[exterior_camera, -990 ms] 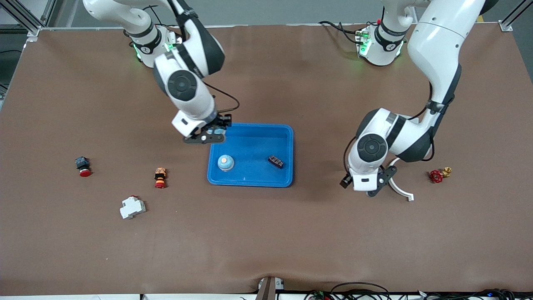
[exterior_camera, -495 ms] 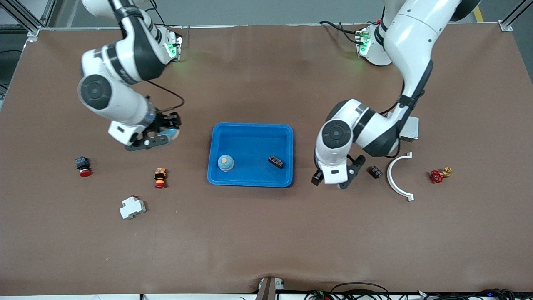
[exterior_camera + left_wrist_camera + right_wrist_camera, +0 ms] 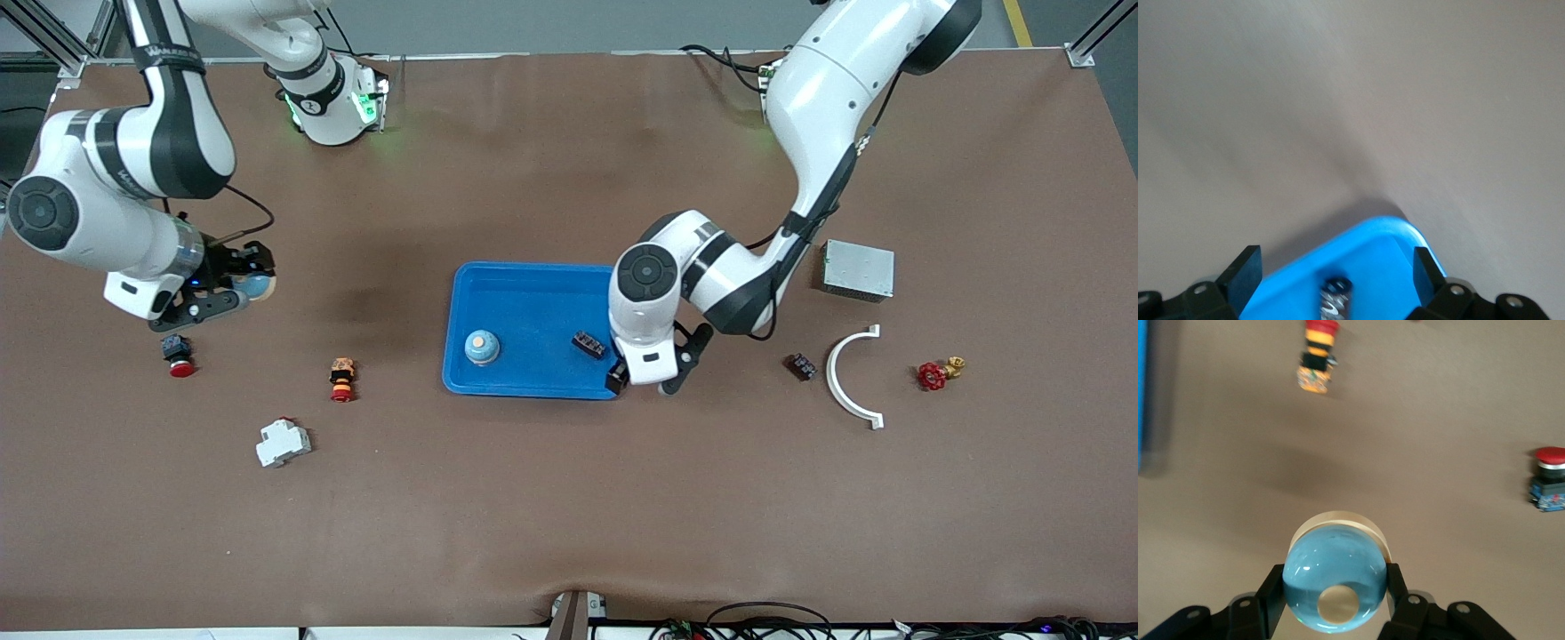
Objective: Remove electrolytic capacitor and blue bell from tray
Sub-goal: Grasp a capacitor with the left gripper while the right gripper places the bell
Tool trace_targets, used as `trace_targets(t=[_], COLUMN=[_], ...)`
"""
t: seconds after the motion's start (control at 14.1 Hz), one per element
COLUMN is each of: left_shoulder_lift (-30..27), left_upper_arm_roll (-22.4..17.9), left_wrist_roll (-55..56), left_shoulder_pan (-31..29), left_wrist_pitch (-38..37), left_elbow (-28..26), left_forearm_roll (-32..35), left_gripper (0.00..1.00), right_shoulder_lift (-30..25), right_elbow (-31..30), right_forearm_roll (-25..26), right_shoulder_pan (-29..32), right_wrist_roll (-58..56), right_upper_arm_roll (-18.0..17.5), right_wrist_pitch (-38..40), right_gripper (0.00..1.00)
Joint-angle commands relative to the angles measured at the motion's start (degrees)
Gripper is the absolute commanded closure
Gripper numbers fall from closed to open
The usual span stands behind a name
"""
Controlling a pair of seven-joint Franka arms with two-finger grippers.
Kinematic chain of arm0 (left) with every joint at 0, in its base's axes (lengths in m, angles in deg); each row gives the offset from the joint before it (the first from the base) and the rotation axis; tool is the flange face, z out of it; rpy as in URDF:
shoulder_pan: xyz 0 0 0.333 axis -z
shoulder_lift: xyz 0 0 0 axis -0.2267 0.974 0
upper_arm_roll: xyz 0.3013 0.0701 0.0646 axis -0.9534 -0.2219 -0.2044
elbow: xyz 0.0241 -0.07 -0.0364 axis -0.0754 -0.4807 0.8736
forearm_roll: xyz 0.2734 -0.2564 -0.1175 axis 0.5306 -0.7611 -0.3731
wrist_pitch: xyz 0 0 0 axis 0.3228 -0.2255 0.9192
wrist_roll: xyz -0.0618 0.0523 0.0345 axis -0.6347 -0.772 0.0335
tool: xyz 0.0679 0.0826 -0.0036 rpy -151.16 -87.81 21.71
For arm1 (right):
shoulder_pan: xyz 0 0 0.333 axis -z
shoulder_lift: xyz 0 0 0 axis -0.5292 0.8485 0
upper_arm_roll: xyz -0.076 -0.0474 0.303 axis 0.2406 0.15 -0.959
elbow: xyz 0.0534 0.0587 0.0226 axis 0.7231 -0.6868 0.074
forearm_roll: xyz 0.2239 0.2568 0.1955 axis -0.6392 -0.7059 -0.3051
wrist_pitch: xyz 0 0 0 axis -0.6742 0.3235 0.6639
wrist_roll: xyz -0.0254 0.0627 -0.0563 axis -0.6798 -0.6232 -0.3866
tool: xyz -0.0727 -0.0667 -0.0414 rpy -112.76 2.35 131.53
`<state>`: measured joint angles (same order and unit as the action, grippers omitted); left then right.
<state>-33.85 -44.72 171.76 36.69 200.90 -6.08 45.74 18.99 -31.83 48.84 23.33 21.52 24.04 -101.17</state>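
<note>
The right gripper (image 3: 233,286) has its fingers clamped on a blue bell (image 3: 1335,581) over the table (image 3: 533,498), near the red button (image 3: 176,354). The left gripper (image 3: 642,380) hangs with fingers apart over the corner of the blue tray (image 3: 533,388), where the capacitor (image 3: 589,344) and a second bell (image 3: 481,348) lie.

red valve (image 3: 931,376), metal box (image 3: 858,269), white breaker (image 3: 283,443)

The left hand (image 3: 1335,267), fingers spread, hangs over the blue tray's corner (image 3: 1391,233).

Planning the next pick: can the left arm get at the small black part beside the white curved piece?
Probably yes: the left gripper is open and empty over the blue tray's corner, and bare table lies around the small black part.
</note>
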Motion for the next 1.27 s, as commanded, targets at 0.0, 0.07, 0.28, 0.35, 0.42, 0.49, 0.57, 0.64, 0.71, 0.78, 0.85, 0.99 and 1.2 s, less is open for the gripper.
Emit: trace_targets(t=[0.0,0.07,0.28,0.35,0.42,0.49,0.57,0.64,0.71,0.78,0.85,0.99,1.2], left_shoulder_lift=[2.0,2.8,4.8,5.2,5.7,5.9,6.4,7.3,7.4,7.4,7.5,8.1,8.1], left_upper_arm_roll=[-0.5,-0.5,-0.6,-0.6,-0.6,-0.7,-0.7,-0.7,-0.7,-0.8,-0.9,-1.0,-1.0], left_wrist_roll=[3.7,5.1,8.9,10.5,11.4,11.5,11.6,11.8,12.2,12.3,12.3,12.3,12.1], left_shoulder_pan=[1.5,2.2,4.2,4.7,5.1,5.4,5.5,5.5,5.9,5.9,5.9,5.9,5.6], left_wrist_pitch=[4.7,7.0,9.1,10.0,10.6,10.6,10.7,10.6,10.2,9.4,8.6,8.4,8.4], left_elbow=[2.2,2.4,3.4,3.6,3.6,3.4,3.2,3.2,2.9,2.0,1.3,1.2,1.3], left_forearm_roll=[-0.7,-0.7,-0.7,-0.7,-0.6,-0.5,-0.4,-0.5,-0.2,0.0,0.0,0.0,-0.1], left_gripper=[0.00,0.00,0.00,0.00,0.00,0.00,0.00,0.00,0.02,0.02,0.03,0.20,0.93], right_shoulder_lift=[-2.4,-2.4,-2.4,-2.4,-2.4,-2.4,-2.4,-2.4,-2.4,-2.3,-2.3,-1.9,-0.2], right_elbow=[-3.1,-4.1,-8.7,-10.3,-11.5,-12.8,-14.5,-16.2,-17.3,-18.2,-18.6,-19.4,-22.4], right_forearm_roll=[1.5,1.7,4.6,4.9,6.0,7.2,7.6,8.4,9.6,10.9,12.0,13.3,13.4], right_shoulder_pan=[4.5,5.9,8.3,8.4,8.8,9.0,9.0,9.2,9.6,9.8,9.8,9.8,9.8], right_wrist_roll=[-6.7,-8.9,-11.3,-11.3,-11.4,-11.6,-11.7,-11.7,-11.7,-11.7,-11.7,-11.7,-11.7], right_upper_arm_roll=[-1.2,-1.2,-1.2,-1.1,-1.2,-1.2,-1.2,-1.1,-1.1,-1.1,-1.1,-1.2,-1.1], right_wrist_pitch=[-1.5,-3.1,-10.5,-12.5,-14.1,-15.8,-18.1,-20.6,-22.8,-24.8,-26.2,-27.7,-34.1], right_gripper=[0.87,0.87,0.87,0.87,0.87,0.87,0.87,0.87,0.87,0.87,0.87,0.87,0.87])
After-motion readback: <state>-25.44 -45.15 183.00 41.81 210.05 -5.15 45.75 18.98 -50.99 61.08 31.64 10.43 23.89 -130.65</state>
